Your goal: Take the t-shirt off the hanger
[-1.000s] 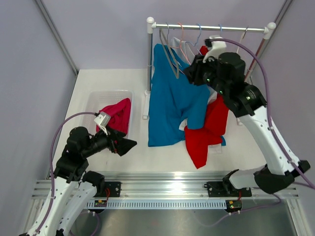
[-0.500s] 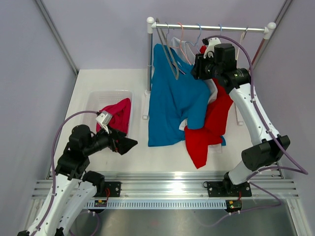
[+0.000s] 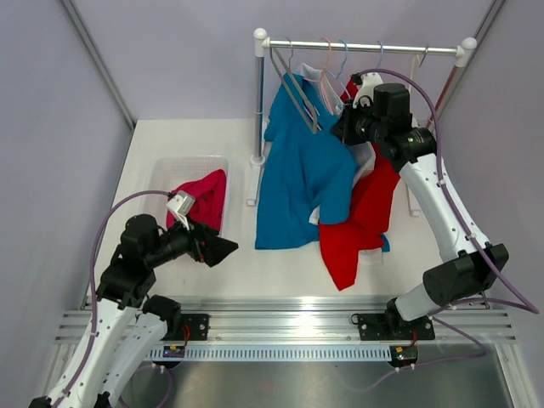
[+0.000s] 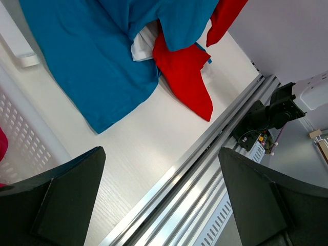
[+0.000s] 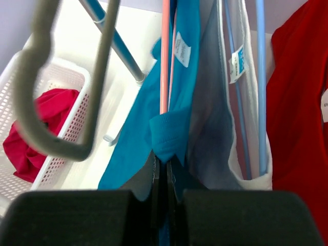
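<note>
A blue t-shirt (image 3: 302, 174) hangs from a hanger on the rail (image 3: 365, 48), its hem resting on the table. My right gripper (image 3: 343, 129) is up at the rack, shut on a fold of the blue shirt near its collar. In the right wrist view the gripper (image 5: 165, 165) pinches that blue fold (image 5: 166, 138) just below a pink hanger (image 5: 165, 51). A bare grey hanger (image 3: 297, 98) hangs to the left. My left gripper (image 3: 228, 248) is open and empty, held above the table, well clear of the shirt (image 4: 92, 61).
A red t-shirt (image 3: 361, 221) hangs to the right and trails onto the table. A white garment (image 5: 246, 102) on a blue hanger (image 5: 260, 77) hangs between them. A white basket (image 3: 166, 174) holding a magenta garment (image 3: 204, 195) stands left. The rack's post (image 3: 258, 102) stands beside the blue shirt.
My right arm has dropped lower at the rack and pulled the blue shirt's collar rightward. The shirt and grey hanger have swung right. The left arm has barely moved.
</note>
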### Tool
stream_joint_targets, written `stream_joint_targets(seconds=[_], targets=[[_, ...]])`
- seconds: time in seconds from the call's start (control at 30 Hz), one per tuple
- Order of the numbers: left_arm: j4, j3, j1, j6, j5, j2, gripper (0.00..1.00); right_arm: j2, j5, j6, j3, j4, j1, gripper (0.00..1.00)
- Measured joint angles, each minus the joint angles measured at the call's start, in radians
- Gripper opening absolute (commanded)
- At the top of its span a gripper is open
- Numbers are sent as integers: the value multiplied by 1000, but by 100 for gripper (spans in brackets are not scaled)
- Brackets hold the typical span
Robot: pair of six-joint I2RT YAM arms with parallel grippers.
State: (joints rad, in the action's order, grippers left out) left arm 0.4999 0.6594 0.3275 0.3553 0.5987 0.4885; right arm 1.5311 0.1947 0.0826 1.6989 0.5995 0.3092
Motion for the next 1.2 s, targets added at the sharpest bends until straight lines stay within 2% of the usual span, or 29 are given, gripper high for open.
stream_joint_targets(seconds=[0.27, 0.5, 0.73, 0.9, 1.07, 1.2], targets=[[3, 8, 0, 5, 1, 45, 99, -79, 22, 50, -48, -43, 7, 0], [-12, 128, 0, 70, 16, 111, 99, -184, -76, 56, -98, -104, 90, 0], [-158, 267, 27, 208, 44, 200, 99, -295, -204, 81, -304, -177, 143, 0], [-226, 339, 152, 273, -8, 296, 98, -399, -259, 115, -469, -192, 152, 0], [-253, 459, 406, 282, -134, 425, 98, -559, -291, 161, -593, -205, 201, 0], [-301, 532, 561, 282, -243, 536, 95, -700, -346, 224, -700, -209, 309, 0]])
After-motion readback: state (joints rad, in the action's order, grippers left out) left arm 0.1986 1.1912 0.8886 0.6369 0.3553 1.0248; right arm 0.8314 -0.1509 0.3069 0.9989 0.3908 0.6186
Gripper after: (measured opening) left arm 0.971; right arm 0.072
